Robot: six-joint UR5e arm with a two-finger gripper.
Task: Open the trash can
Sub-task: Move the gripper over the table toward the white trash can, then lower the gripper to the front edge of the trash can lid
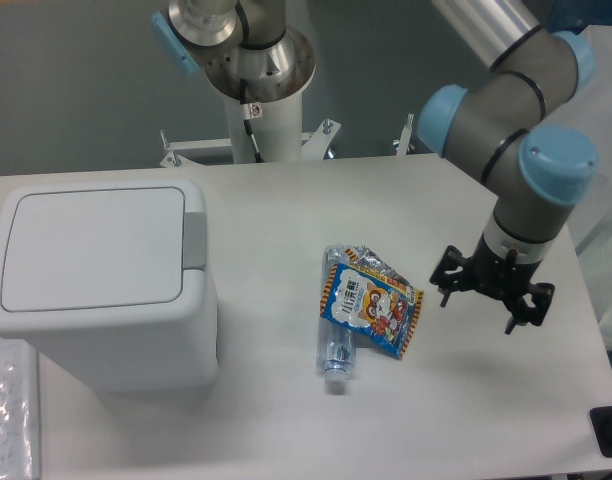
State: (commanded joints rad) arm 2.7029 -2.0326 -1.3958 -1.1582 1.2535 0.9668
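My black two-finger gripper [491,290] hangs over the right part of the white table [286,420], pointing downward from the grey wrist of my arm with its light-blue joint caps [531,150]. The fingers are seen from above and on either side of the wrist body, and the jaws stand open; nothing is visibly held between them. Just to the left of the gripper, and apart from it, lies a crinkled foil snack packet with a cartoon print in blue, red and yellow [379,305]. The packet rests partly across a clear plastic bottle [335,345] that lies on its side, cap end toward the near table edge. Well apart from these, at the left side of the table, stands the large white boxy plastic trash can [101,285] with rounded corners. Its flat lid [91,247] is down and lies level with the rim. The grey push-button tab [194,240] sits at the right edge of the lid, facing the packet and bottle. Behind the table, at the upper centre, stands the arm's white mounting column [266,110]. A black object [611,432] is cut off by the frame at the lower right corner.
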